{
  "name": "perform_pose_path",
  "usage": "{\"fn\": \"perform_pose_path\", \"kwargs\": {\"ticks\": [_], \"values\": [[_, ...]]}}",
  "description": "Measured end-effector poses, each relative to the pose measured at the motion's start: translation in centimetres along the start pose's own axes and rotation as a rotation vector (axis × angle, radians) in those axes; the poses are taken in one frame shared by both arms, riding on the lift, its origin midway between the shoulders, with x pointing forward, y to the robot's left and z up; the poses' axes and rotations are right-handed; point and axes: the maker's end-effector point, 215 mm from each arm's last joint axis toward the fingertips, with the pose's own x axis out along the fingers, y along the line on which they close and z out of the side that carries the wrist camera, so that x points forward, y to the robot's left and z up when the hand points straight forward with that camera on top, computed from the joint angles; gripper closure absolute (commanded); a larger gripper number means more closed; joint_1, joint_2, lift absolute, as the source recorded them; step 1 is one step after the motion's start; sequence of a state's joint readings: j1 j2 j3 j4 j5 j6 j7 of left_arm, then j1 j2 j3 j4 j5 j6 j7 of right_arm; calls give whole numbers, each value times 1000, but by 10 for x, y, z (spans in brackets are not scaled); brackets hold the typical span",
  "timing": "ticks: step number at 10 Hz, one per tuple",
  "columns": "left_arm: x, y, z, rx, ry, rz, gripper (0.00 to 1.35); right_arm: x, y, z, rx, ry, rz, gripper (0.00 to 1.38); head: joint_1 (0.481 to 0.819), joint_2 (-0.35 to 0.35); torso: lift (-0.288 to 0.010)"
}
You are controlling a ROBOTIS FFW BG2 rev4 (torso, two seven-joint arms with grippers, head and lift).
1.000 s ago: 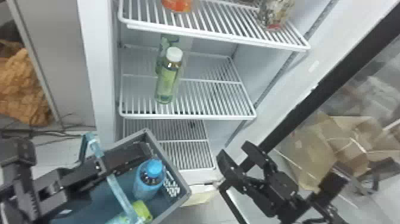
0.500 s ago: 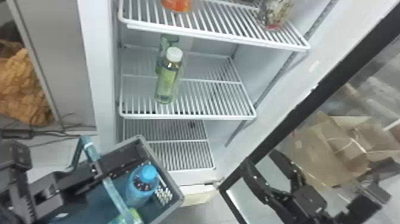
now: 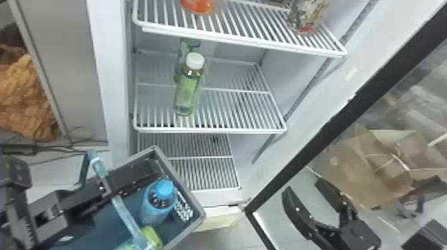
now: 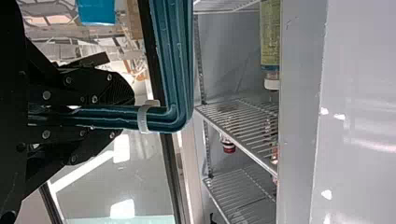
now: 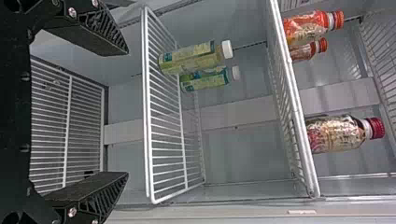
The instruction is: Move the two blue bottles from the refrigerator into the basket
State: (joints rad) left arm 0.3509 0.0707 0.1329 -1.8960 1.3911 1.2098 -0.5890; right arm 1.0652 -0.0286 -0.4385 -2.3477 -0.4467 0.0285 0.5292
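Observation:
My left gripper [image 3: 111, 187] is shut on the teal handle of the basket [image 3: 196, 206], at the lower left of the head view. In the left wrist view, the fingers of this gripper [image 4: 122, 115] clamp the handle [image 4: 180, 60]. Inside the basket stands a blue bottle [image 3: 157, 206] with a blue cap; a green-and-blue item [image 3: 152, 236] is beside it, partly behind the handle. To the right of the basket, my right gripper [image 3: 306, 196] is open and empty. Its wrist view has the gripper [image 5: 127, 113] before the refrigerator shelves.
White-capped green bottles [image 5: 191, 58] stand on the refrigerator's middle shelf [image 3: 232, 129]. The shelf above [image 3: 246, 41] carries an orange bottle [image 3: 199, 5] and a patterned one [image 3: 307, 16]. The open glass door's black frame [image 3: 316, 133] slants along the right.
In the head view, my right gripper has moved right and slightly down, away from the basket. The basket, handle and blue bottle have shifted slightly left with my left gripper.

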Motion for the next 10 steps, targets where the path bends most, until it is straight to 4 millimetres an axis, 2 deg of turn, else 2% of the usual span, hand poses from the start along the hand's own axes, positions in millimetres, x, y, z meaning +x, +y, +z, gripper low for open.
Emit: {"fn": "perform_pose_path", "kwargs": {"ticks": [10], "values": [[-2,0,3,4,-7,1,1188,-2,-8,-2,19,-16,-18,137,695,-350,-216]]}}
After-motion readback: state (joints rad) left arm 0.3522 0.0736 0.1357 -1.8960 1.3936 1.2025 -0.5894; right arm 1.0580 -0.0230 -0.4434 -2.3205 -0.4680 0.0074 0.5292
